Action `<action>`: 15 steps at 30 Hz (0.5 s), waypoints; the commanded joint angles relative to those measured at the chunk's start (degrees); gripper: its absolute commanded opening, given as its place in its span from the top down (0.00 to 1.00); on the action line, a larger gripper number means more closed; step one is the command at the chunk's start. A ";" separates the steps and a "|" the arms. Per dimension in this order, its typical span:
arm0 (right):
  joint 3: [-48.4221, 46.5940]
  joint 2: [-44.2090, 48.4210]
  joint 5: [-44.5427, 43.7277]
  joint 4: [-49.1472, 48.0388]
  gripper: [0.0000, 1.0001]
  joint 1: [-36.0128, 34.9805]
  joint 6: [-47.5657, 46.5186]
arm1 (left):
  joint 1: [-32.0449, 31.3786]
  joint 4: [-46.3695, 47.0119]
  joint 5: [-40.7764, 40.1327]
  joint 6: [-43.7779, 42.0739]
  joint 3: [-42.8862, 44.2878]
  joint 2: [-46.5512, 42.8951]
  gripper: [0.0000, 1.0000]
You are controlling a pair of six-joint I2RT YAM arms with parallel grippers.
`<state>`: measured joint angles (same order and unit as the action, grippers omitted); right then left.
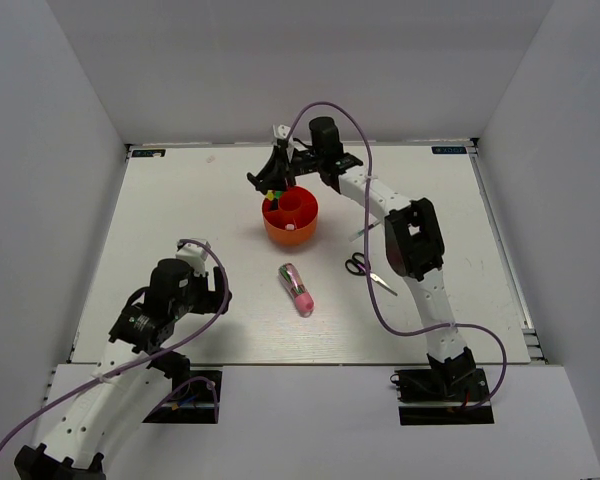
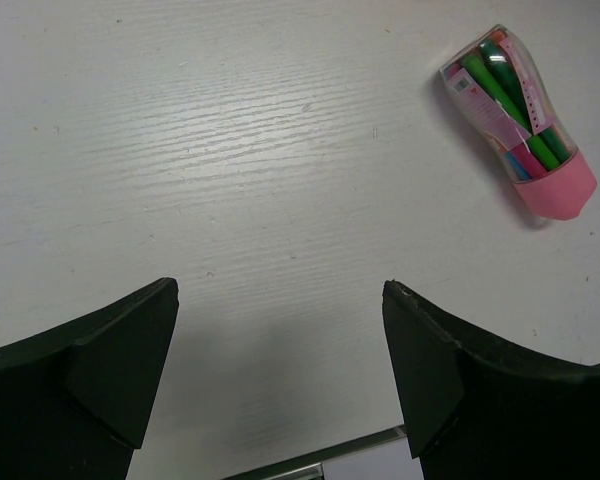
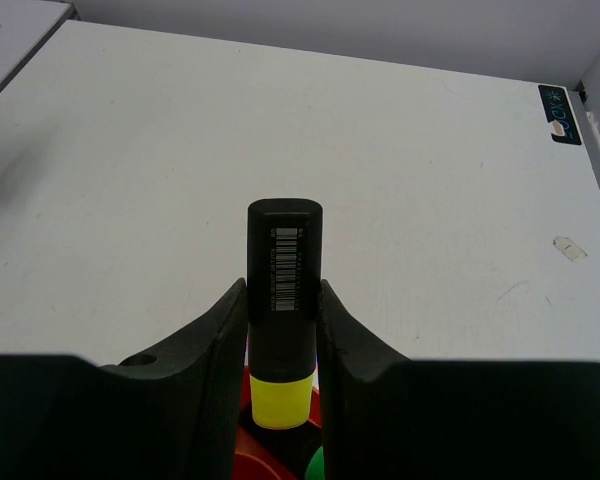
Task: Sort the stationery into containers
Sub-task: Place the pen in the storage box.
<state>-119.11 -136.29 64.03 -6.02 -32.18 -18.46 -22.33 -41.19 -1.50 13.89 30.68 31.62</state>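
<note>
My right gripper (image 3: 283,292) is shut on the black cap of the yellow highlighter (image 3: 281,392). It holds the highlighter upright with its lower end inside the orange-red organiser (image 3: 265,462), beside a green marker (image 3: 316,466). From above, the right gripper (image 1: 272,180) hangs over the back left rim of the organiser (image 1: 292,232). The clear, pink-capped tube of coloured pens lies in front of the organiser, and the black-handled scissors (image 1: 365,268) lie to its right. My left gripper (image 2: 280,292) is open over bare table, with the tube of pens far to its upper right.
White walls close in the table on three sides. A black-and-teal sticker (image 3: 559,100) sits at the far corner, with a scrap of tape (image 3: 568,247) near it. The table's metal front edge (image 2: 310,462) lies just under my left fingers.
</note>
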 commanded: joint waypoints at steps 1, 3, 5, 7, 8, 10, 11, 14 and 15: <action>-3.23 -1.08 3.55 -0.04 1.00 1.07 -1.32 | 0.79 0.06 -0.17 -0.62 -0.18 0.29 0.07; -2.89 -1.35 3.73 -0.04 1.00 1.25 -1.32 | 0.88 -0.03 0.09 -0.71 -0.09 0.64 0.07; -3.06 -1.61 4.00 0.04 1.00 1.42 -1.58 | 0.88 0.06 0.18 -0.79 -0.18 0.81 0.07; -3.49 -2.22 4.17 0.22 1.00 1.33 -2.02 | 0.88 0.06 0.18 -0.71 -0.18 0.82 0.07; -3.76 -2.49 4.26 0.39 1.00 1.42 -2.28 | 0.79 0.06 0.18 -0.79 -0.18 0.82 0.07; -4.37 -3.02 4.52 1.01 1.00 1.33 -2.63 | 0.88 0.14 0.09 -0.71 -0.18 0.64 0.07; -4.64 -3.28 4.61 1.19 1.00 1.33 -2.72 | 0.79 0.14 0.09 -0.71 -0.18 0.73 0.07; -5.78 -3.90 4.79 1.63 1.00 1.16 -2.81 | 0.88 0.14 0.09 -0.71 -0.18 0.90 0.07; -5.78 -4.07 4.79 1.71 1.00 1.07 -2.81 | 0.88 -0.03 0.09 -0.62 -0.09 0.64 0.07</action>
<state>-122.08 -139.63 66.94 -4.40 -30.79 -20.08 -21.80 -41.19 -1.48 13.56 30.68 32.53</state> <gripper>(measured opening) 0.322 0.928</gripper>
